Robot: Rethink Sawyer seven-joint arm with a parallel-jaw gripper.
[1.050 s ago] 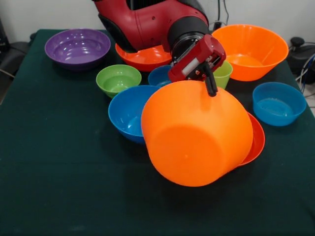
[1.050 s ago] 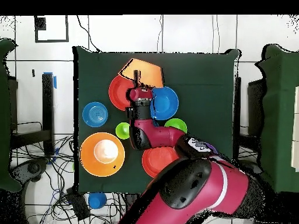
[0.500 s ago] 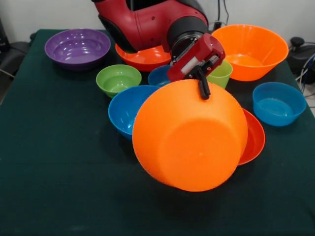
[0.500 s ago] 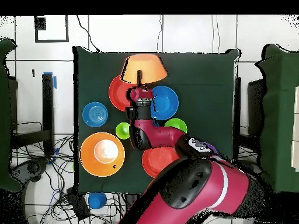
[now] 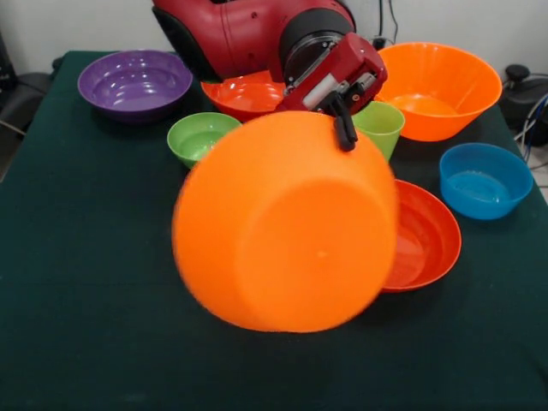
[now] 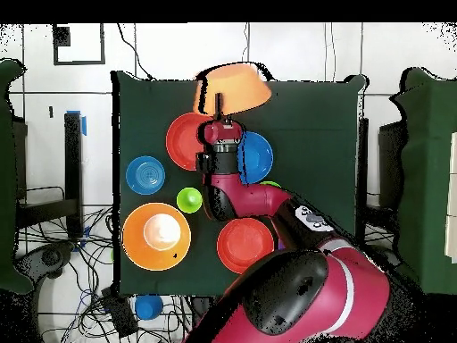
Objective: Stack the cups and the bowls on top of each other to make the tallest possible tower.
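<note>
Big orange bowl held in the air, tipped on its side, base toward the front camera, above the front part of the table. Gripper has its fingers pinching the bowl's rim at the top; one black finger shows on the outer wall, the other hidden inside.

Just beside the carried bowl, a red-orange bowl sits upright on the green cloth, partly hidden behind it. Lime-green cup stands upright behind the gripper. Small lime-green bowl close by, on the side toward the purple bowl, which sits in a corner of the table. Second big orange bowl near the opposite corner on the same edge. One blue bowl near the side edge below it. Second red-orange bowl under the arm. Overhead view shows another blue bowl beside the arm, under the carried one in the front view.

Progress: every bowl seen lies singly. No tower visible. Judged early; nearly all stacking left, with the held bowl not yet placed.
</note>
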